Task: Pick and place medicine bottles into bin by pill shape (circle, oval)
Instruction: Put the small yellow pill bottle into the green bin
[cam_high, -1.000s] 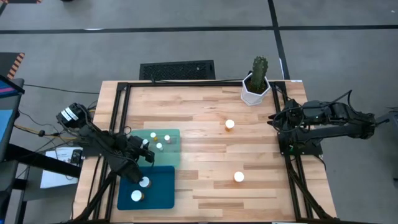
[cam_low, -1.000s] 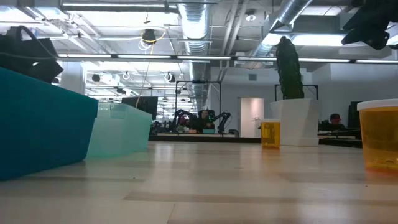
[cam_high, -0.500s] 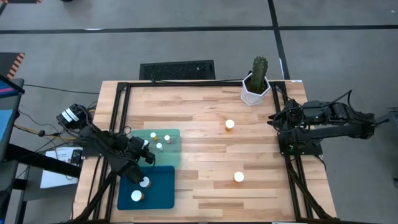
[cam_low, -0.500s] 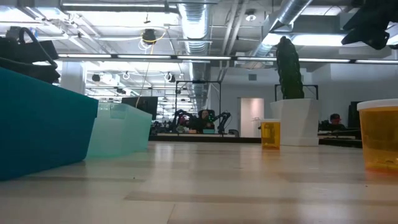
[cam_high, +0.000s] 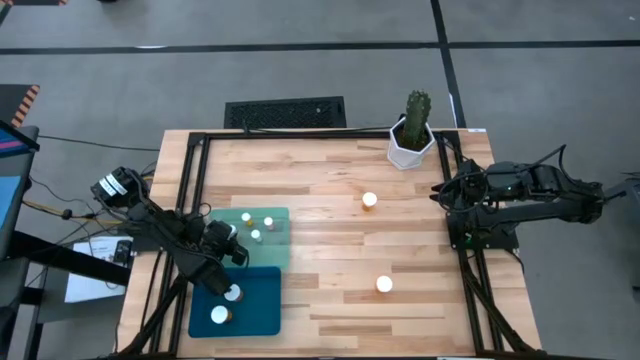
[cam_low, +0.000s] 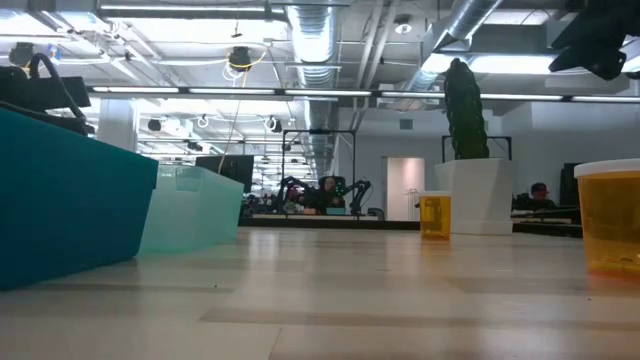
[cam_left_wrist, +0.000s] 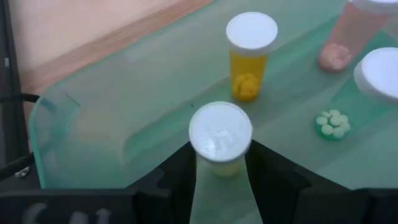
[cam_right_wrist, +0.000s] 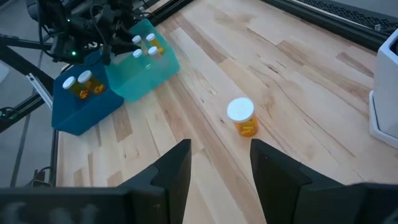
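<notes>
While the left hand (cam_left_wrist: 219, 163) pinches a bottle (cam_left_wrist: 220, 138) over the pale green bin (cam_left_wrist: 93, 130), the right hand (cam_right_wrist: 219, 163) hangs spread.

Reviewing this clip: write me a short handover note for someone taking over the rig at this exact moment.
Left gripper is shut on a white-capped bottle, over the light green bin.
Right gripper is open and empty, waiting at the table's right edge.
Done: three bottles in the light green bin, two in the dark blue bin.
Left: place the held bottle; then the two bottles on the open table, far one and near one.
</notes>
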